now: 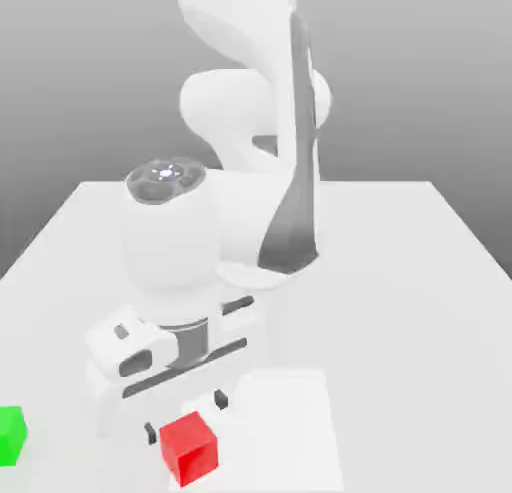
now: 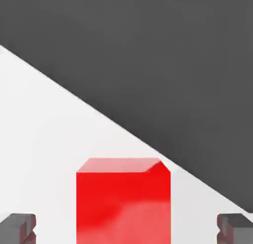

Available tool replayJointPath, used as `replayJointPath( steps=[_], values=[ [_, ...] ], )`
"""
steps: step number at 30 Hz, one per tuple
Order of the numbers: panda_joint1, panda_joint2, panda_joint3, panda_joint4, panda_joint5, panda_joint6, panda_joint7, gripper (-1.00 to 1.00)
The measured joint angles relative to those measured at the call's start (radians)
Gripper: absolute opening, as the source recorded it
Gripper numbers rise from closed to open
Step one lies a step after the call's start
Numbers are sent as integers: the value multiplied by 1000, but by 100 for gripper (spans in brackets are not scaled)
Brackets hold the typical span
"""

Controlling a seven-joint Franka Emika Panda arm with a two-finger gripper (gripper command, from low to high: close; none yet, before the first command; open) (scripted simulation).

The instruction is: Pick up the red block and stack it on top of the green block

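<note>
Exterior view: the small matte bright red cube [image 1: 189, 449] sits on the white tabletop [image 1: 400, 331], just on the near side of the fingers [image 1: 186, 416]; the small bright green cube [image 1: 10, 436] lies well apart at the exterior view's left.

Hand view: fingers spread, red cube between their lines, square to them, apparently ungripped. Judgement: alignment looks adequate for closing.

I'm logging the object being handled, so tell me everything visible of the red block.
The small bright red cube has plain, matte-looking faces, some patches lighter. It sits level in the exterior view's lower part, turned at an angle. In the hand view it lies between the open gripper's fingers, with gaps on both sides.
</note>
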Motion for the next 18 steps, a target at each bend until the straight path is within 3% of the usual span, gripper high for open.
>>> replayJointPath(
  steps=[1,8,13,18],
  values=[
    [-9,19,11,3,11,16,-8,-100],
    [-7,15,9,2,8,11,-6,-100],
    [29,-140,-57,-22,-93,-118,68,-100],
    [-111,-118,-162,89,-59,-226,16,-100]
  ],
)
